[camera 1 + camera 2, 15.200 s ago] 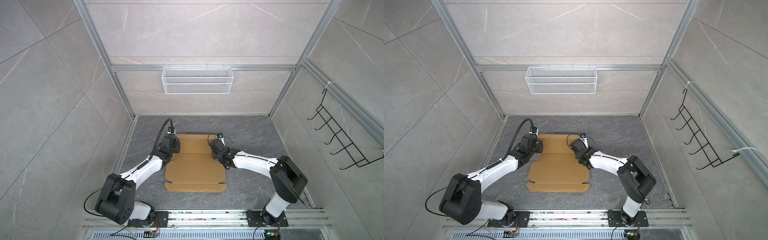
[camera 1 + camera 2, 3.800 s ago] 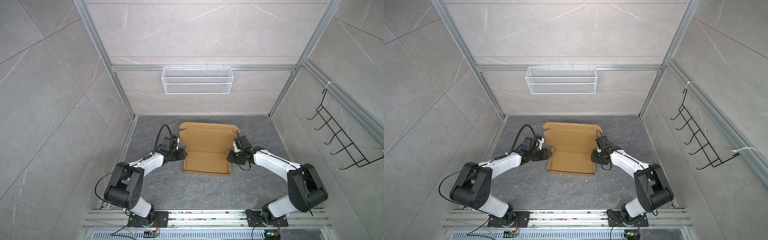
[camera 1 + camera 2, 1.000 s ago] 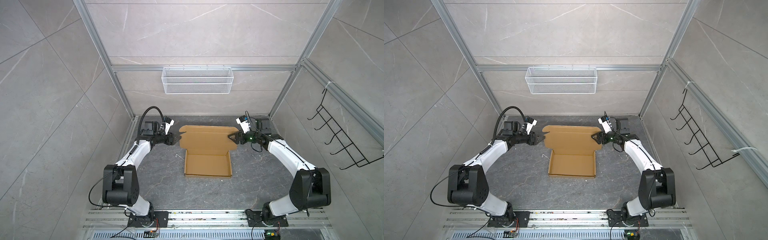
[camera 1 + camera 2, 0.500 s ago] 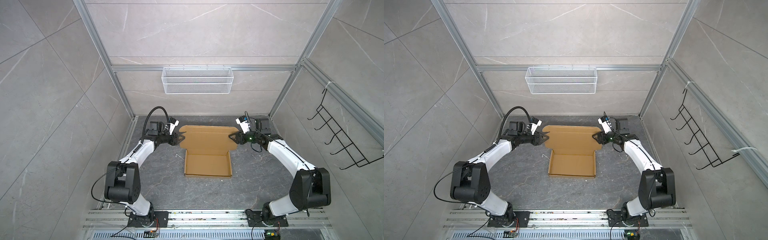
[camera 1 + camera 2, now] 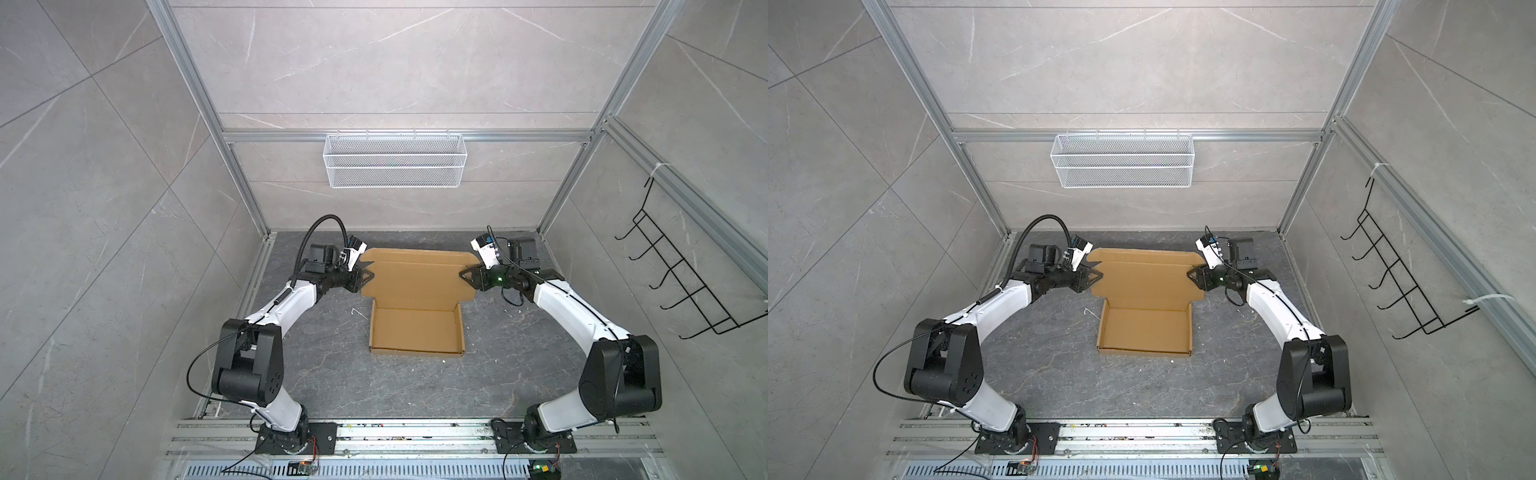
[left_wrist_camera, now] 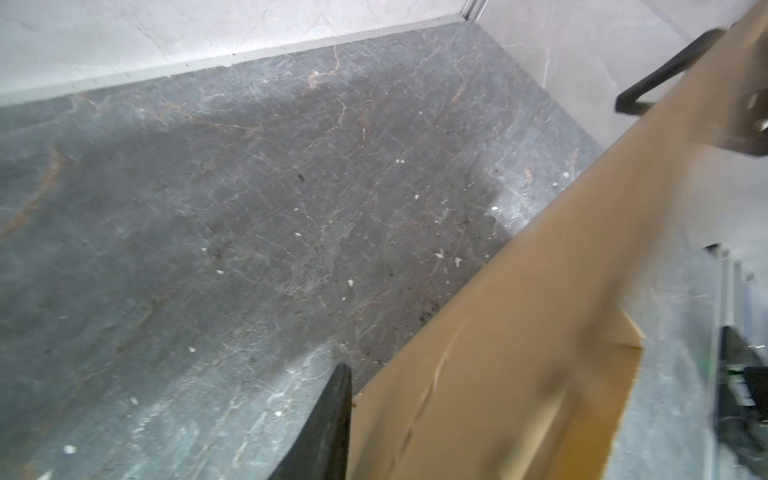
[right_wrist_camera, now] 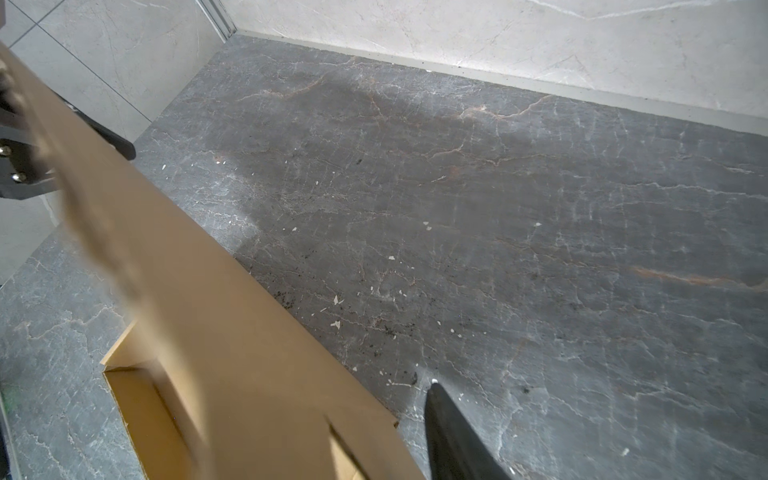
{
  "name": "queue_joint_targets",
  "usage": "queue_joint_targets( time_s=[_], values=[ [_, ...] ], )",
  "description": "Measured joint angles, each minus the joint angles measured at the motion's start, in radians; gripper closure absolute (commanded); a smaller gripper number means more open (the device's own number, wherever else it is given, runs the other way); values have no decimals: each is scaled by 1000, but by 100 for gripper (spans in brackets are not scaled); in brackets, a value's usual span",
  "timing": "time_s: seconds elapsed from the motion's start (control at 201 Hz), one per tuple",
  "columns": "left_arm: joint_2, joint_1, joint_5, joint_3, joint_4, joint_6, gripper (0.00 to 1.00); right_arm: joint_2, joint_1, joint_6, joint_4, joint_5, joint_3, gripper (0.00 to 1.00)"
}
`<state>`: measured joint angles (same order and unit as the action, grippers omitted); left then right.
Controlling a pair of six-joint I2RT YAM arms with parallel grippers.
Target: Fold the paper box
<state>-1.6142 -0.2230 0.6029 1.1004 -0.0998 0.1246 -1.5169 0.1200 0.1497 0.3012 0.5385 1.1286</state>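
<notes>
Left fingers [image 5: 365,275] reached paper box [image 5: 415,332], unprinted cardboard

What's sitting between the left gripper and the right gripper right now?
The raised lid of the paper box fills the stretch from the left gripper to the right gripper; nothing else. Both top views show it.

The dark veined tabletop [image 5: 332,374] bears the paper box [image 5: 415,328] and scattered pale crumbs [image 6: 350,282].
</notes>
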Motion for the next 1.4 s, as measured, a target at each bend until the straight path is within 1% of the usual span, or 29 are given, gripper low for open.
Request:
queue_joint_targets(
  time_s=[0.274, 0.612, 0.861, 0.995, 1.194, 1.403],
  values=[
    [7, -6, -29, -18, 27, -6, 83, 8, 5, -2, 10, -27, -26, 66],
    [43, -18, -61, -56, 51, -37, 88, 60, 22, -16, 24, -88, -34, 75],
    [71, -44, -125, -85, 83, -70, 91, 78, 48, -30, 20, -136, -53, 82],
    [85, -63, -173, -110, 122, -94, 91, 104, 78, -62, -3, -193, -97, 84],
    [108, -86, -247, -150, 177, -146, 90, 174, 123, -138, -88, -274, -185, 84],
    [127, -105, -332, -186, 230, -202, 90, 213, 225, -204, -160, -414, -232, 85]
  ],
)
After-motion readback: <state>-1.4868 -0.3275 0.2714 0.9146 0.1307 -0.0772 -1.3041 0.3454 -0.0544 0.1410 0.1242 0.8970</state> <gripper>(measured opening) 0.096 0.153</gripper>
